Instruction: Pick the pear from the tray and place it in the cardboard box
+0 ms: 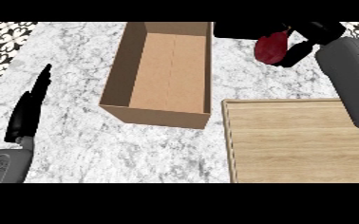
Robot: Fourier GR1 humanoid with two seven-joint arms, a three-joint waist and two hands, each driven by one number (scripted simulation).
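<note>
**Red pear held high at the box's far corner**

No lettering, no label, no brand shows anywhere on the counter. On to the containers! The cardboard box (165, 71) sits open-topped on the marble counter (84, 142), long and narrow, its brown floor bare with nothing inside. Just to its right lies the wooden tray (294, 142), pale planks and a raised rim, and its visible surface carries nothing either.

And there's the pear (272, 47), dark red, up at the top right, beyond the tray's far edge and just right of the box's far right corner. The right hand (301, 45) has it: black fingers curled round the fruit, thumb side pressed against it, grey forearm running down the right edge over the tray. The pear is above the counter, not over the box opening.

Over at the left edge, the left hand (32, 104) rests with straight fingers pointing up, holding nothing, well apart from the box.
</note>
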